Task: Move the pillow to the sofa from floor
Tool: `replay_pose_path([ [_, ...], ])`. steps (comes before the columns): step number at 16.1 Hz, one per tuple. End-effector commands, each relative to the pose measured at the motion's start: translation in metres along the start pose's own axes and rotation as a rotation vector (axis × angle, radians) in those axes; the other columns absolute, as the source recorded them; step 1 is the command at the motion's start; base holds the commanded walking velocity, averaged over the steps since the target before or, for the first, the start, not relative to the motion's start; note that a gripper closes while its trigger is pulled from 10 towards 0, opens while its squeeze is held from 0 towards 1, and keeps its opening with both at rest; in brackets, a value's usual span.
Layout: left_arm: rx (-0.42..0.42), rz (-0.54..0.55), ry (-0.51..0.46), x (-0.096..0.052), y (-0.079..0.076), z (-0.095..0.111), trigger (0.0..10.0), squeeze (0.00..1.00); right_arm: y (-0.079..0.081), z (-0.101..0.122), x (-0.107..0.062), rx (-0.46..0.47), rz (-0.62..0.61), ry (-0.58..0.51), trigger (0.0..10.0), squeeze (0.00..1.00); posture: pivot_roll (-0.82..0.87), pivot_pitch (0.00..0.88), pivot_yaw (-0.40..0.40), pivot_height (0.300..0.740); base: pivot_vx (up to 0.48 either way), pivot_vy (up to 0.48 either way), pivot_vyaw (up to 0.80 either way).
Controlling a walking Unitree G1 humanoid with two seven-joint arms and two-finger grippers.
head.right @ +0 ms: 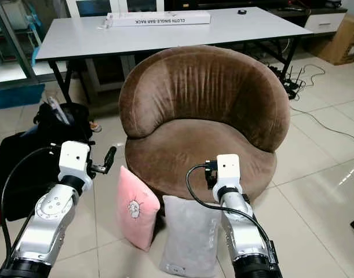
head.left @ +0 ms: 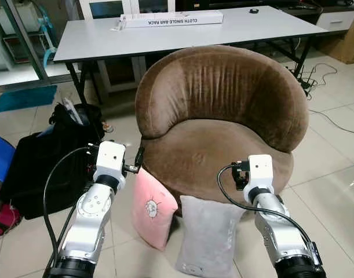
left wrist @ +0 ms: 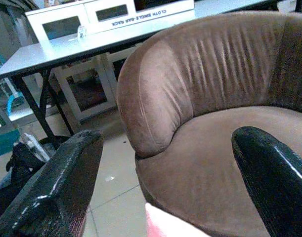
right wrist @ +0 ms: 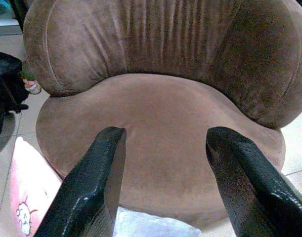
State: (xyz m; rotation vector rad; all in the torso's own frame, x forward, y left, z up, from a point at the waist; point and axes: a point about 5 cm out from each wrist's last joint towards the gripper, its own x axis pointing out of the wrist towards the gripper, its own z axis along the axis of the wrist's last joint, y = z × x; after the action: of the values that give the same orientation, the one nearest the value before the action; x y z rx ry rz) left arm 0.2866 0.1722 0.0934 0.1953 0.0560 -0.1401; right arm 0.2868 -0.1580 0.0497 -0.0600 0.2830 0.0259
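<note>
A pink pillow [head.left: 152, 208] with a small cartoon print stands on the floor, leaning against the front of the round brown sofa [head.left: 223, 104]. A grey pillow [head.left: 207, 237] stands beside it, also against the sofa's front. My left gripper [left wrist: 168, 143] is open, held above the pink pillow at the sofa's front left edge and pointing over the seat. My right gripper [right wrist: 165, 136] is open too, above the grey pillow and facing the bare seat. Neither holds anything.
A grey table [head.left: 95, 40] with a long white box [head.left: 172, 19] stands close behind the sofa. A black bag [head.left: 43, 162] lies on the floor to the left. Cables [head.left: 333, 119] trail over the tiles at the right.
</note>
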Motion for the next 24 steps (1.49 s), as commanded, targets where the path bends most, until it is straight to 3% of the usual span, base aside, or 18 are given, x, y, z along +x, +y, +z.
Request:
replay_pose_path([
  [1,0.017,-0.005,0.011,0.001,0.000,-0.001,10.0,0.00,-0.002,0.003,0.001,0.015,-0.011,-0.014,10.0,0.00,0.09,0.000,0.035,0.740,0.000,0.000,0.00],
  [5,0.019,-0.006,0.010,0.002,0.000,-0.001,10.0,0.00,-0.004,0.003,0.001,0.029,-0.024,-0.015,10.0,0.00,0.09,0.000,0.043,0.740,0.000,0.000,0.00],
  [9,0.027,-0.015,0.011,0.004,0.000,-0.003,10.0,0.00,-0.004,0.004,0.002,0.019,-0.028,-0.011,10.0,0.00,0.08,0.000,0.044,0.700,0.000,0.000,0.00],
  [18,0.030,-0.035,0.010,-0.002,0.000,-0.012,10.0,0.00,-0.004,0.002,0.002,0.002,-0.012,-0.005,10.0,0.00,0.09,0.000,0.022,0.696,0.000,0.000,0.00],
  [21,0.032,-0.033,0.011,-0.004,-0.001,-0.013,10.0,0.00,-0.004,0.002,0.002,-0.004,-0.001,-0.004,10.0,0.00,0.09,0.000,0.015,0.666,0.000,0.000,0.00],
  [24,0.034,-0.029,0.012,-0.004,0.000,-0.014,10.0,0.00,-0.004,0.002,0.002,-0.015,0.001,-0.002,10.0,0.00,0.09,0.000,0.015,0.666,0.000,0.000,0.00],
])
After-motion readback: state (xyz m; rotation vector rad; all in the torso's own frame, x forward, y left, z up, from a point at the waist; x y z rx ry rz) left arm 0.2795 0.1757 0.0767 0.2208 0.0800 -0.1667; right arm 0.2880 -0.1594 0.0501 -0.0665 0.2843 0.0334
